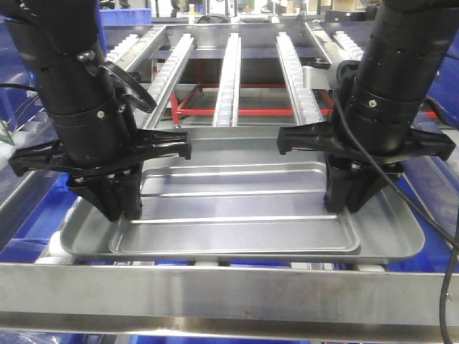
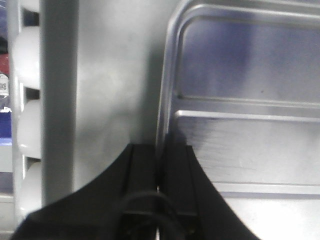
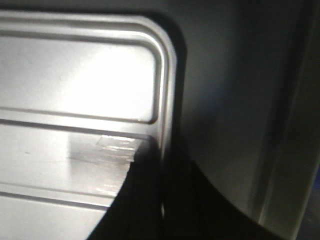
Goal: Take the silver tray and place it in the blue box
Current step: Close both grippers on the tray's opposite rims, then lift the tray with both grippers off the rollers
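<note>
In a larger grey tray on roller rails [image 1: 231, 72] sits the silver tray [image 1: 244, 201]

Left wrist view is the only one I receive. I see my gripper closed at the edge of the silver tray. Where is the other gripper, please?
Observer: The right gripper is also down on the silver tray, at the short side opposite the left gripper.
Operator: Is it closed like mine?
Observer: Yes. In the right wrist view its fingers look shut along the tray's raised edge, near a rounded corner.
Operator: What does the tray lie on?
Observer: In the front view it rests in a larger grey tray at the near end of the roller rails, behind a steel crossbar.
</note>
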`<state>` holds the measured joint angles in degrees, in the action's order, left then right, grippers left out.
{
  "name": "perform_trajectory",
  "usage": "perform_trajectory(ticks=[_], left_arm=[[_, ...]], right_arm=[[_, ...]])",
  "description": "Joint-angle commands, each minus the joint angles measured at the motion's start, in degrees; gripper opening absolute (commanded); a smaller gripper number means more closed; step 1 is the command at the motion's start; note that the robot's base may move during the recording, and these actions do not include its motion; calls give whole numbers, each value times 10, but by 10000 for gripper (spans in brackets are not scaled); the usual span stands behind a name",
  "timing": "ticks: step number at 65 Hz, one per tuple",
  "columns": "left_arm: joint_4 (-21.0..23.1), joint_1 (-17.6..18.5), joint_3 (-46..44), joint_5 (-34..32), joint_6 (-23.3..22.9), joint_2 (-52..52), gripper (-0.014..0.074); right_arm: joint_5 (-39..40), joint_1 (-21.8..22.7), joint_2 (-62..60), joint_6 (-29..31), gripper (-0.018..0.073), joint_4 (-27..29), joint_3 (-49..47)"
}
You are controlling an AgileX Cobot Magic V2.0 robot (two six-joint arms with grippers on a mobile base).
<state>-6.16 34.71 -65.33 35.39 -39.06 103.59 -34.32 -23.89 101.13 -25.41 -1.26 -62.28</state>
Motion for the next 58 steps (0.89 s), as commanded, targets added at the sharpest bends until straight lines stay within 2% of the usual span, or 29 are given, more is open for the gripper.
perform_trajectory(ticks=[1,13,30,40,47,58], left_arm=[[-25,0,-13,-28,-1,-21,-104],[-54,1,-40,-5,-1,-56,-104],[-57,11,-26,-1,-17,-162,-104],[-72,47,18,14,-56,-213,-104],[-88,74,56,24,-89,-242,-104],[-83,111,109,49,-112,-270,-104]], right_arm=[[18,2,-24,4,49,-11,-17],[44,2,-70,-12,51,-11,-23],[47,-11,-176,-48,59,-23,23],[38,-50,-234,-155,59,-78,89],[-7,-82,-263,-231,59,-130,121],[-56,-136,-284,-281,59,-152,148]])
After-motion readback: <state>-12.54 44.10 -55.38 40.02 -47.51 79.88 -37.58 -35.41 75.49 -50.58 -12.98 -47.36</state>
